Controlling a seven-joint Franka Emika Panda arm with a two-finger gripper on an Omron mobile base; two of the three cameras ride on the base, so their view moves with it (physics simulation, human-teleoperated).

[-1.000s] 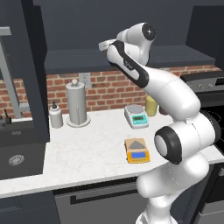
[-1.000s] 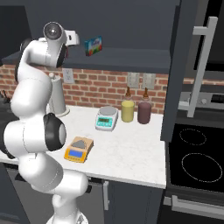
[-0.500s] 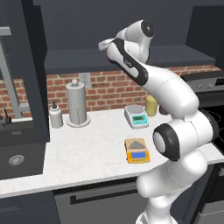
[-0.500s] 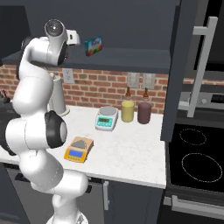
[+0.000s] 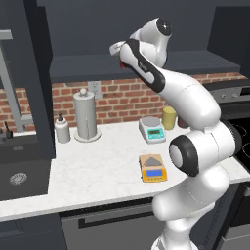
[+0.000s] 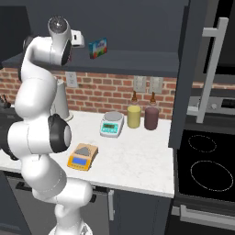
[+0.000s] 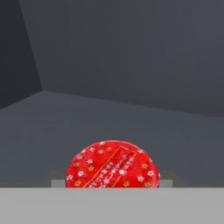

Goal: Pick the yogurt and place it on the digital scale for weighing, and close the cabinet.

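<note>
- I have my arm reaching up into the open cabinet (image 6: pixel 137 27), because the yogurt (image 7: pixel 113 165) sits on its shelf rather than down on the tabletop (image 5: pixel 97 171).
- In the hand view the yogurt's red, star-patterned top lies right at the bottom, just where my fingertips would be, so my hand is lined up square on it.
- In the left base view a sliver of red peeks out beside my gripper (image 5: pixel 120 52), which suggests the cup is between my jaws.
- My fingertips are hidden, so I cannot tell whether my jaws have clenched on the cup or merely stand around it; I judge a grasp is in the making.
- The digital scale (image 5: pixel 153 168) waits flat on the tabletop below, grey plate bare and facing up, ready to take the cup.
- The white scale (image 6: pixel 112 124), yellow jar (image 6: pixel 134 115) and dark jar (image 6: pixel 151 118) stand further back by the brick wall, well apart from it.
- The cabinet door (image 6: pixel 197 69) hangs open at the right, bar handle outward; closing it comes after the weighing.
</note>
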